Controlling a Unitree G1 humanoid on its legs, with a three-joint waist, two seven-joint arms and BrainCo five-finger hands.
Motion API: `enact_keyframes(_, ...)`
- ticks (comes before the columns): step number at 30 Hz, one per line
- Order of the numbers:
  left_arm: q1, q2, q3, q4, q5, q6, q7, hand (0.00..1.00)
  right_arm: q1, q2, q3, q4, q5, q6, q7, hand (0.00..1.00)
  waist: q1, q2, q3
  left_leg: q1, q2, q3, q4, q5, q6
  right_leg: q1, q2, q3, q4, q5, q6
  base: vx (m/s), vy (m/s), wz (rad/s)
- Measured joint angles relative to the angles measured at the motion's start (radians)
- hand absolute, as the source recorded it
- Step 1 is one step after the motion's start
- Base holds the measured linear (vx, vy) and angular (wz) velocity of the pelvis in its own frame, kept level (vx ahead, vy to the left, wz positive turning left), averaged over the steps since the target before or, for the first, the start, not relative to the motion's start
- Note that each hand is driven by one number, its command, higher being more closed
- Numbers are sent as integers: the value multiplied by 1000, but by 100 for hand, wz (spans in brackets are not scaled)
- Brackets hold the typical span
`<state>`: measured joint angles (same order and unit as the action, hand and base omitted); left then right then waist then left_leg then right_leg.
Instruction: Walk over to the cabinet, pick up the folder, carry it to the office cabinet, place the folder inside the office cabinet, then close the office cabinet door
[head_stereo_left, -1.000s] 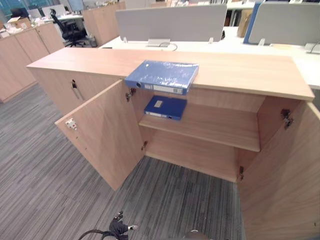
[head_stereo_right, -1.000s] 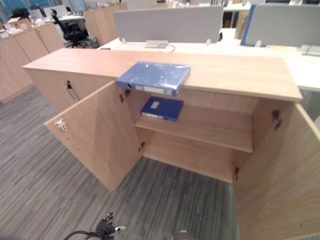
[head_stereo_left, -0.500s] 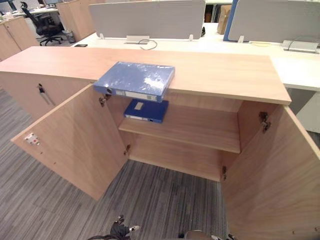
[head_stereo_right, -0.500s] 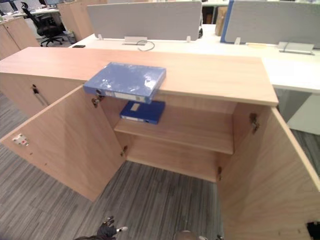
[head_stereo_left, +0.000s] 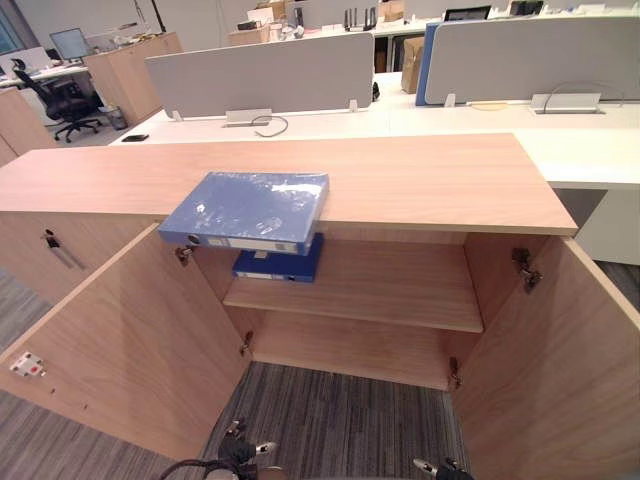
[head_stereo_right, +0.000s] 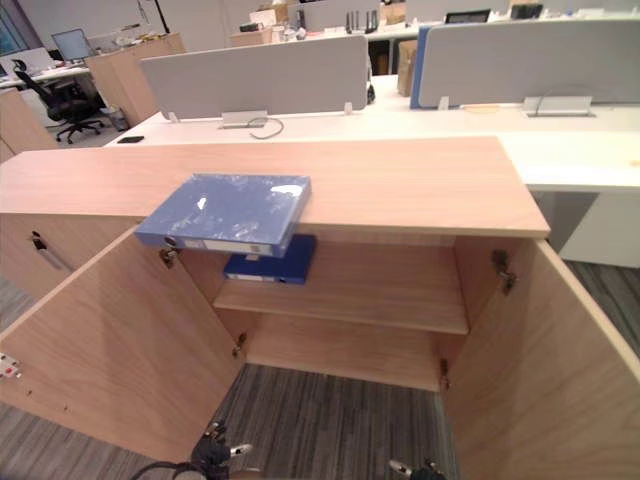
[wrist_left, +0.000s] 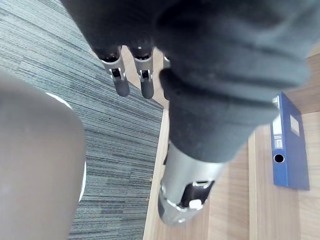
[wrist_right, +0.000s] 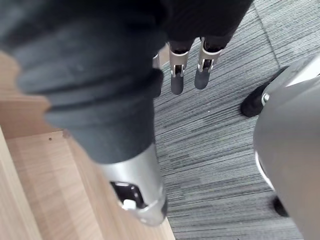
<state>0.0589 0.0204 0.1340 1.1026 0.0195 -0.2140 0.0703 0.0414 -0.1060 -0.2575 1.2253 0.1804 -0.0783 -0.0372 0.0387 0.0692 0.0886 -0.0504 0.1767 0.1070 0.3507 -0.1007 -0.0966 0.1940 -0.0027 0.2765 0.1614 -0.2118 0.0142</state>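
Half hidden beneath the top's near edge: a second folder (head_stereo_left: 277, 265), at the left end of the shelf (head_stereo_left: 400, 290). Largely masked by their own dark covers: left hand (wrist_left: 121, 82) and right hand (wrist_right: 177, 75), low over the carpet (head_stereo_left: 340, 420), fingers straight, holding and touching nothing. On the cabinet (head_stereo_left: 420, 180) top, left of middle, jutting past the near edge: the blue folder (head_stereo_left: 245, 210). Left door (head_stereo_left: 130, 350) and right door (head_stereo_left: 560, 370) wide open toward the near side. Far behind, a white desk (head_stereo_left: 480, 120) with grey screens (head_stereo_left: 260, 80).

Blue folder (head_stereo_left: 250, 205) flat, overhanging open cabinet (head_stereo_left: 430, 185) top.
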Motion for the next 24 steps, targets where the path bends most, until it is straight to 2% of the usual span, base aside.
enact_keyframes(1, -6, 5, 0, 3, 0, 0, 2, 0, 0, 3, 17, 0, -1, -1, -2, 0, -1, -8, 0, 11, -12, -8, -31, -7, -1, -4, -8, -1, 5, -6, 7, 100, 330, 19)
enact_keyframes(2, -18, 25, 1, 1, -13, 0, 4, 0, -5, 13, 39, 6, -5, -1, -3, 0, 4, -45, 15, 13, -42, -6, -65, 5, 14, -15, -36, -7, 8, -11, 13, 37, 262, 19)
enact_keyframes(3, -25, 32, 8, -3, -27, 0, 9, 0, -8, 18, 57, 8, -5, -1, -3, 0, 16, -59, 24, 12, -65, -5, -77, 10, 23, -21, -56, -7, 6, -13, 17, -2, 223, 13)
enact_keyframes(5, -22, 32, 24, 1, -37, 1, 16, 0, -13, 23, 70, 6, -5, -1, -3, 0, 17, -55, 24, 20, -93, -3, -100, 19, 35, -23, -81, -6, 1, -15, 20, -12, 169, 4)
enact_keyframes(7, -16, 32, 51, 4, -54, 2, 18, 0, -25, 23, 105, 9, -7, -1, -2, 0, 16, -55, 24, 36, -103, 1, -126, 29, 36, -24, -85, 0, 0, -15, 21, -6, 98, -5)
enact_keyframes(11, -13, 29, 70, 18, -88, 10, 17, 0, -30, 22, 105, 25, -6, -1, -6, 0, 6, -58, 11, 57, -103, -7, -189, 58, 31, -34, -78, 6, -5, -15, 22, 8, 14, -3)
enact_keyframes(15, -16, 25, 54, 35, -135, 10, 1, 0, -30, 21, 102, 27, -8, -1, -8, 0, 2, -58, 4, 71, -102, -7, -206, 57, 30, -34, -74, 27, -13, -12, 25, 53, 12, -15)
enact_keyframes(19, -2, 40, -36, -20, -311, 17, -15, 0, -29, 20, 104, 31, -7, -1, -8, 0, 1, -58, 0, 70, -104, -15, -206, 52, 33, -34, -76, 30, -15, -4, 30, 48, 30, -2)
enact_keyframes(22, 70, 27, -109, -339, -609, 14, -38, 0, -27, 12, 166, 30, -3, -2, -9, 0, 12, -58, -3, 68, -109, -32, -212, 53, 35, -33, -79, 24, -16, 0, 33, -17, 30, 10)
enact_keyframes(23, 82, 24, -111, -399, -654, 11, -46, 0, -27, 12, 178, 28, -5, -2, -8, 0, 13, -57, -5, 68, -111, -35, -215, 54, 36, -33, -80, 22, -16, 0, 33, -53, 39, 10)
enact_keyframes(24, 102, 22, -116, -506, -779, 7, -72, 0, -26, 9, 194, 25, -4, -2, -7, 0, 15, -57, -8, 69, -118, -42, -225, 60, 40, -34, -86, 19, -18, 0, 33, -50, 35, 6)
